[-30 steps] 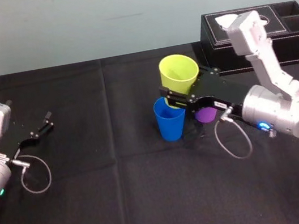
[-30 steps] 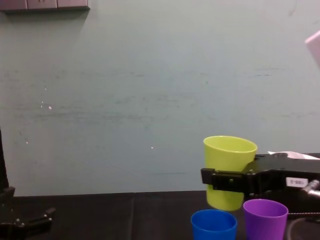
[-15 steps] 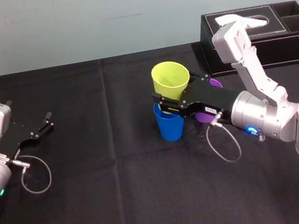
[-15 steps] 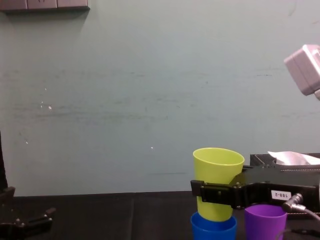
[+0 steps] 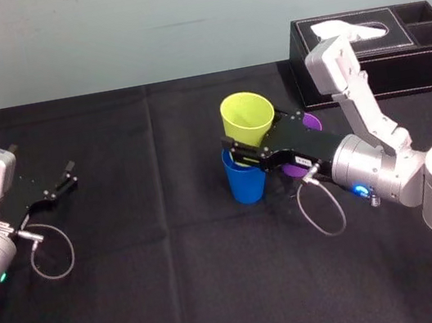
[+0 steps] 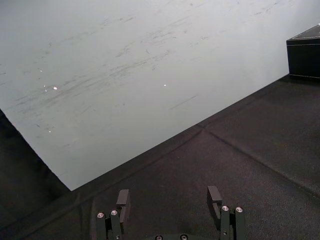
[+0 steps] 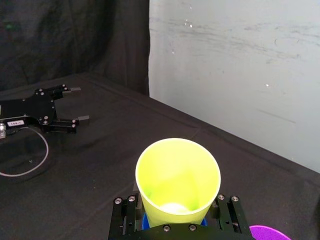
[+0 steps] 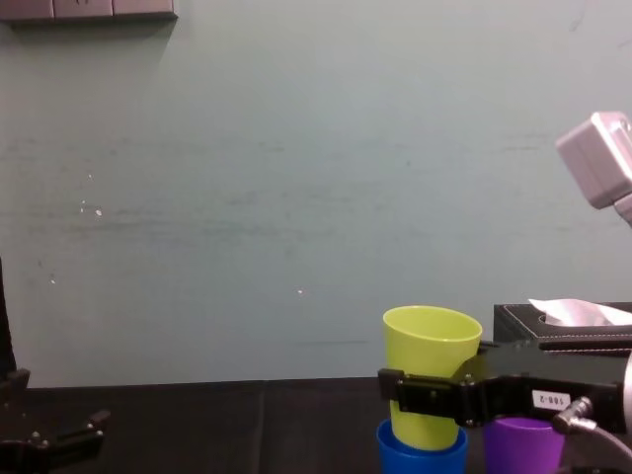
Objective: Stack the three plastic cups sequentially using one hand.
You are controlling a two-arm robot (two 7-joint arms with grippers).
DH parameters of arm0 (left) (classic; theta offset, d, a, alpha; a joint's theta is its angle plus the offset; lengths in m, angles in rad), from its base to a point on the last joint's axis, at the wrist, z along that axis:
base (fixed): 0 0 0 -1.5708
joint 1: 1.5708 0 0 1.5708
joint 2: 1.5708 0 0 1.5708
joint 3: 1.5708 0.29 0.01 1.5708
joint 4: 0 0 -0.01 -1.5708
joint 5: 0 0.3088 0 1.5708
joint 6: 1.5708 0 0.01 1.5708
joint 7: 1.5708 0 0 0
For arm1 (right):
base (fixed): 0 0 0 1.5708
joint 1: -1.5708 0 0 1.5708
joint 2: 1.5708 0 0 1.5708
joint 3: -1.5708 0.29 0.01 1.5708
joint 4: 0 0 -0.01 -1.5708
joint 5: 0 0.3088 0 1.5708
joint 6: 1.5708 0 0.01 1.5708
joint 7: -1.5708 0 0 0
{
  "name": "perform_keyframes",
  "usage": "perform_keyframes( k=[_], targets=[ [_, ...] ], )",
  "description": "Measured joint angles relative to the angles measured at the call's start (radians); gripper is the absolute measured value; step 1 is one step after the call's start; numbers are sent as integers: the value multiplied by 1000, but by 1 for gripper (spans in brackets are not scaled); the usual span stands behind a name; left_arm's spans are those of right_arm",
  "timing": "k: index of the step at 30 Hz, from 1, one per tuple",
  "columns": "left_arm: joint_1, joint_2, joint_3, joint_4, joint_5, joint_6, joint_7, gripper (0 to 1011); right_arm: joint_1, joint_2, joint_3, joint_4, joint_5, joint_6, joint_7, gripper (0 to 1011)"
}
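- Two arms reach onto the black-clothed table [image 5: 178,284]. Nearest the robot on its left side, the left gripper [image 6: 167,197] rests parked and idle, fingers apart and holding nothing.
- Right of centre, the right gripper [image 5: 241,151] is clamped around the middle of the yellow-green cup [image 5: 247,116], with one finger on each side.
- That cup's base sits inside the mouth of the blue cup [image 5: 245,183], which stands on the table. Most of the yellow-green wall shows above the blue rim, so the nesting looks only partly done.
- Likely best handling: keep the yellow-green cup upright and centred over the blue one. Press straight down until it seats, and only then spread the fingers. A sideways push could tip the light blue cup.
- Just behind the gripper stands the purple cup [image 8: 521,442], close beside the pair. It looks to be the last cup to stack, and the withdrawal should avoid knocking it.
- A small white label on the right gripper bears a few characters, too small to read with confidence.
- Farthest back on the right sits a black tissue box [image 5: 397,56].
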Motion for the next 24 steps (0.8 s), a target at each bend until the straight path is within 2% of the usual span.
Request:
perform_keyframes(
  k=[11, 24],
  targets=[
    [0, 0, 0, 0, 0, 0, 0, 1011, 3, -10, -3, 28, -1, -1, 5, 722],
    [0, 0, 0, 0, 0, 0, 0, 1011, 6, -16, -16, 53, -33, -11, 2, 722]
  ],
)
